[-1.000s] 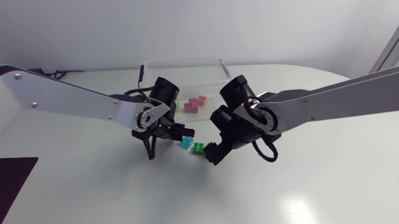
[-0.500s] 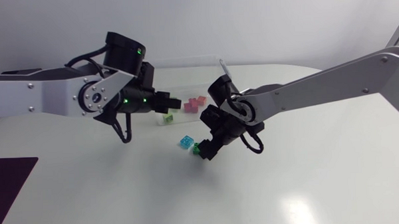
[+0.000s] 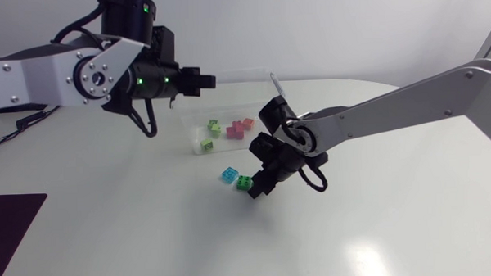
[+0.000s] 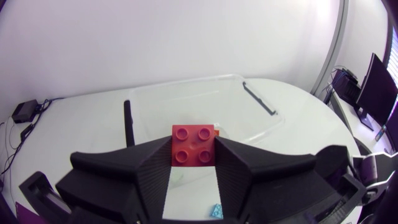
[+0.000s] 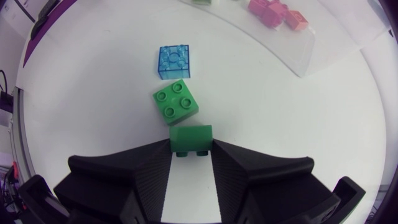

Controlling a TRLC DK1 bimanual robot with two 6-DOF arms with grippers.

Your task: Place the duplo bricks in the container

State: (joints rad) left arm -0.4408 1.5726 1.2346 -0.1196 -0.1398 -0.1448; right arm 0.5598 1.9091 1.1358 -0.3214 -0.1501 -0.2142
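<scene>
My left gripper (image 3: 208, 80) hangs above the clear container's (image 3: 256, 92) near left corner, shut on a red brick (image 4: 193, 146). The container (image 4: 249, 115) lies ahead of and below it. My right gripper (image 3: 252, 188) is down on the table in front of the container, shut on a dark green brick (image 5: 191, 140). A lighter green brick (image 5: 176, 103) touches that one just ahead, and a cyan brick (image 5: 174, 61) lies beyond. In the head view the green bricks (image 3: 244, 183) and cyan brick (image 3: 229, 175) sit side by side.
Inside the container lie pink bricks (image 3: 235, 131), a red one (image 3: 247, 124), and three light green ones. White table (image 3: 150, 223) stretches to the front and both sides.
My left arm has lifted from the table and swung back over the container's corner with the red brick. My right gripper has closed on the dark green brick.
</scene>
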